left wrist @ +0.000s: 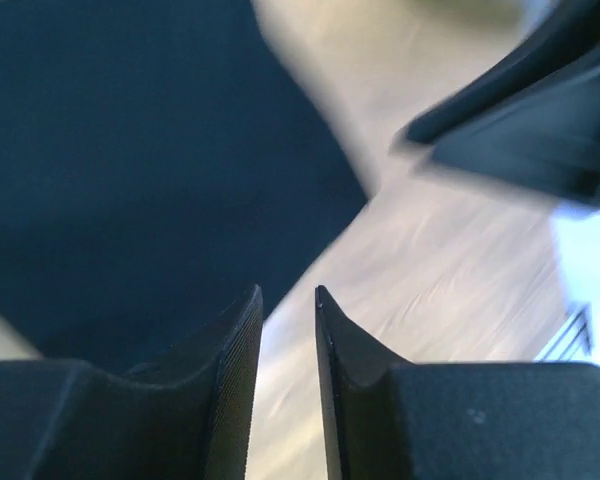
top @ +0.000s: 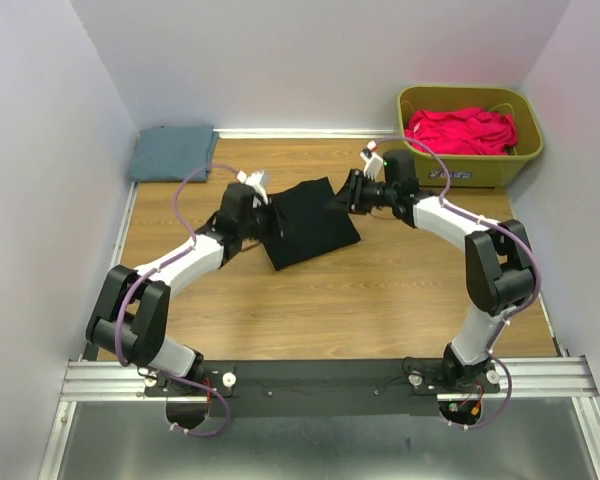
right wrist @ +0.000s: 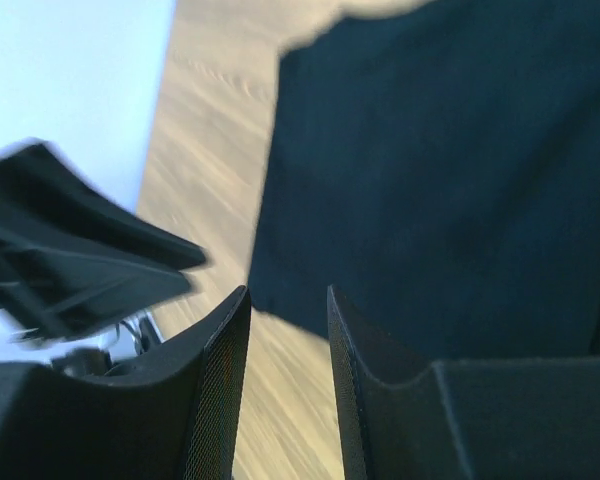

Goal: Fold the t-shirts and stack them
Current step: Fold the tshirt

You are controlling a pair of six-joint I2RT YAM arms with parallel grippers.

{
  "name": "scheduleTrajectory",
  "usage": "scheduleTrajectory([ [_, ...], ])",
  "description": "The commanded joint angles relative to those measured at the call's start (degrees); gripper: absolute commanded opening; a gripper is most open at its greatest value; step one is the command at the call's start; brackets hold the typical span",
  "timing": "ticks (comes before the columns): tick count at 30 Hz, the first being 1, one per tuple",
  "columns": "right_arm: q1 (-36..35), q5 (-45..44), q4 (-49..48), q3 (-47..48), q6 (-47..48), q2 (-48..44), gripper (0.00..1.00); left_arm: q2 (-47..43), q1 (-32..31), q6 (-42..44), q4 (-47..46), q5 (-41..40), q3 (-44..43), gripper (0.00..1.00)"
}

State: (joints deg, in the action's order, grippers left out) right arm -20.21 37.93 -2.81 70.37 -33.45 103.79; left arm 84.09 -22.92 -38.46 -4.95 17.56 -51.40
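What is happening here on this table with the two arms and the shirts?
Two robot arms are working on a black t-shirt, which lies folded in the middle of the table. The left gripper and the right gripper are at its opposite edges, jaws slightly apart with nothing between them. A blue-grey t-shirt lies folded at the far left corner. A pink-red t-shirt sits crumpled in the green tub at the far right, not yet folded.

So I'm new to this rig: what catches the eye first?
A black t-shirt lies in the middle, the left arm and right arm reaching to its sides. A bright pink-red t-shirt is heaped in the olive-green tub at far right; a blue-grey t-shirt sits folded at far left.
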Motion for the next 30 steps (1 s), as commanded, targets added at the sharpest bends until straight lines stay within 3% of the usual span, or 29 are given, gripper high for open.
scheduleTrajectory([
  [1,0.7,2.1,-3.3,-7.4,1.4,-0.3,0.43,1.1,-0.4,0.1,4.2,2.0,8.1,0.34],
  [6,6.3,5.6,-17.6,-17.3,-5.6,4.3,0.43,4.8,-0.3,0.7,3.1,-1.7,12.7,0.29],
  [14,9.0,4.8,-18.5,-19.8,-3.4,8.1,0.41,2.2,1.0,-1.5,6.5,-4.8,16.2,0.28],
  [17,9.1,3.0,-12.9,-17.6,-1.0,3.8,0.42,-3.6,0.9,-1.4,10.5,-7.2,14.7,0.34],
  [23,5.8,7.8,-12.0,-14.5,-3.7,-3.0,0.47,-13.4,1.8,-1.5,14.9,-11.4,10.4,0.58],
  [30,-6.4,8.8,-26.5,-14.0,-14.0,0.6,0.64,-21.4,8.2,2.1,15.2,-17.1,9.8,0.81],
])
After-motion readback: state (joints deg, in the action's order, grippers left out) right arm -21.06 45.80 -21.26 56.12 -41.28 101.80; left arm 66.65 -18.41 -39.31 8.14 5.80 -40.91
